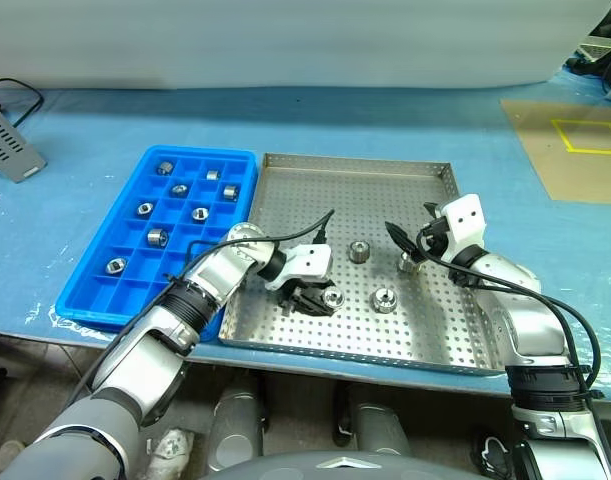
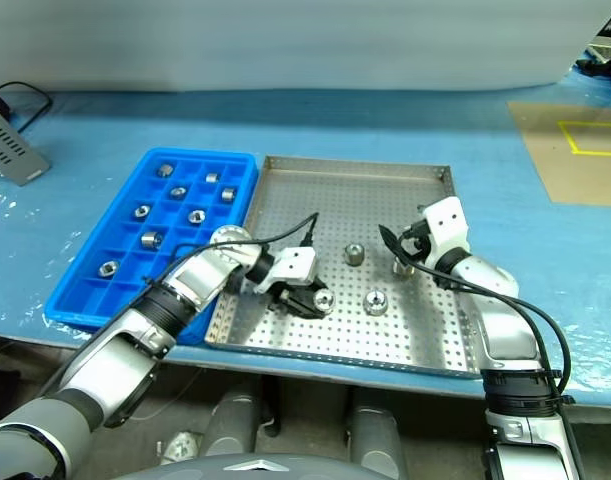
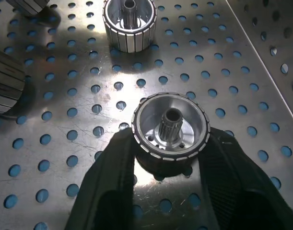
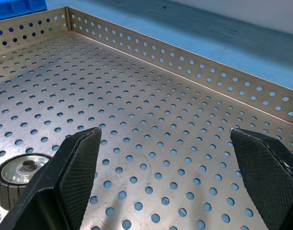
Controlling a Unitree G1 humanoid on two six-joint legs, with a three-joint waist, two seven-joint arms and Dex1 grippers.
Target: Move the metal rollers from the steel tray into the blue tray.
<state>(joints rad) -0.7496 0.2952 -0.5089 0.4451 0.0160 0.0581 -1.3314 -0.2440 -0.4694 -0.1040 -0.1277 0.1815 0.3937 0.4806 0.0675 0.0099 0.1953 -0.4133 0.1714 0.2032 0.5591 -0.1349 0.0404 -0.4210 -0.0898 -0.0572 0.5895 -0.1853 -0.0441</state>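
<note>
The steel tray (image 1: 285,335) lies at the table's middle with several metal rollers on its perforated floor. My left gripper (image 1: 320,300) reaches in from the left and is shut on one roller (image 1: 333,297) that rests on the tray floor. In the left wrist view the fingers (image 3: 108,177) press both sides of that roller (image 3: 170,127). Other rollers stand at the tray's middle (image 1: 359,251) and front (image 1: 384,298). My right gripper (image 1: 409,225) hangs open over the tray's right part, just above another roller (image 1: 409,263). The blue tray (image 1: 95,300), left of the steel tray, holds several rollers (image 1: 157,237).
A grey device (image 1: 10,145) with a cable sits at the back left. A brown sheet with yellow tape (image 1: 575,150) lies at the back right. The steel tray's front rim runs close to the table's front edge.
</note>
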